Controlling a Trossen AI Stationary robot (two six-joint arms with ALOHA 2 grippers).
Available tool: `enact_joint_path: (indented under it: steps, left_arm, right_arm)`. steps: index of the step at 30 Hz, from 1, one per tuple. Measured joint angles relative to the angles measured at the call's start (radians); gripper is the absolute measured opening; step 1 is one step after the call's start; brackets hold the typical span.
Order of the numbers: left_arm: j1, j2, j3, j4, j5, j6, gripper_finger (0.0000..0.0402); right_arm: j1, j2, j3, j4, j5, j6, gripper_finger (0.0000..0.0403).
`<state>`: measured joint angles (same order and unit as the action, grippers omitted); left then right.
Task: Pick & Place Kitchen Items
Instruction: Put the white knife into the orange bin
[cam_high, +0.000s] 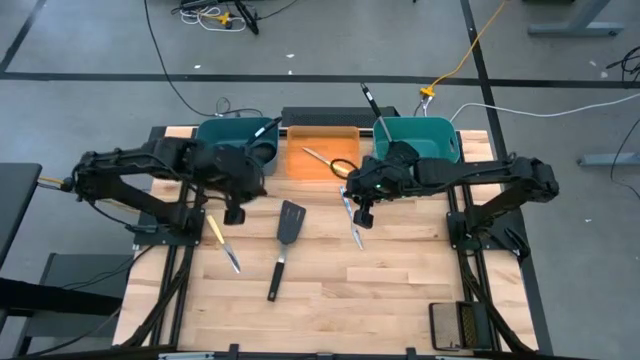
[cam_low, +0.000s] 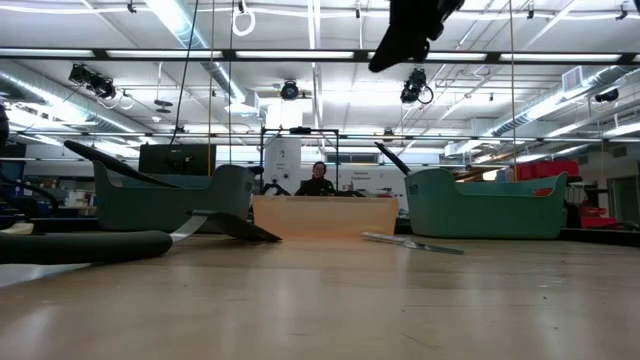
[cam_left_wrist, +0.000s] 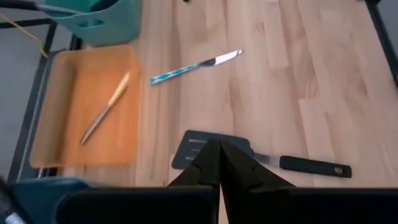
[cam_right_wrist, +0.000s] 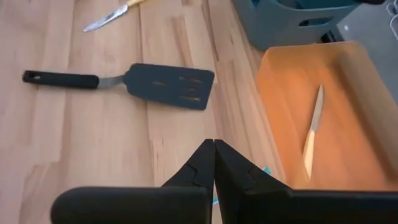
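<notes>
On the desk centre lies the spatula (cam_high: 285, 243), light and stiff (handle toward 6 o'clock); its slim handle suits gripping. Left gripper (cam_high: 235, 214) and right gripper (cam_high: 364, 219) hover, jaws shut, empty.

Two matte black arms with matching pincers.
The left arm (cam_high: 130, 170) and right arm (cam_high: 480, 175) are built of chunky dark links and rounded joints, with dark framing under each base. Each wrist view shows a broad black block tapering into two wedge-shaped fingers: left pincer (cam_left_wrist: 219, 163), right pincer (cam_right_wrist: 214, 163).
</notes>
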<state>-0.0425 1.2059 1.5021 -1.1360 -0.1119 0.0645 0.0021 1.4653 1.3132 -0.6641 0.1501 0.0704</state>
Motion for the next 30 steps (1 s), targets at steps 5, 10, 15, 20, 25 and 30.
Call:
enact_joint_path:
  steps: [5, 10, 15, 20, 25, 30]
  left_arm:
    - [0.030, -0.081, -0.001, -0.004, 0.001, -0.011, 0.0002]
    - [0.052, -0.140, 0.000, 0.000, -0.009, -0.033, 0.0002]
    - [0.060, -0.178, 0.000, -0.001, -0.045, -0.053, 0.0001]
    - [0.060, -0.200, 0.000, -0.011, -0.060, -0.066, 0.0002]
    - [0.060, -0.201, 0.000, -0.020, -0.060, -0.072, 0.0002]
    - [0.060, -0.200, 0.000, -0.020, -0.064, -0.065, 0.0005]
  right_arm:
    - [0.000, 0.047, 0.000, -0.004, 0.000, 0.000, 0.0009]
    - [-0.001, 0.069, 0.000, -0.007, 0.000, 0.041, 0.0009]
    - [-0.017, 0.068, 0.000, -0.010, -0.001, 0.125, 0.0011]
    - [-0.038, 0.068, 0.000, -0.027, 0.000, 0.195, 0.0038]
    - [-0.055, 0.068, 0.000, -0.041, 0.000, 0.237, 0.0088]
    - [-0.059, 0.071, -0.012, -0.057, 0.000, 0.290, 0.0142]
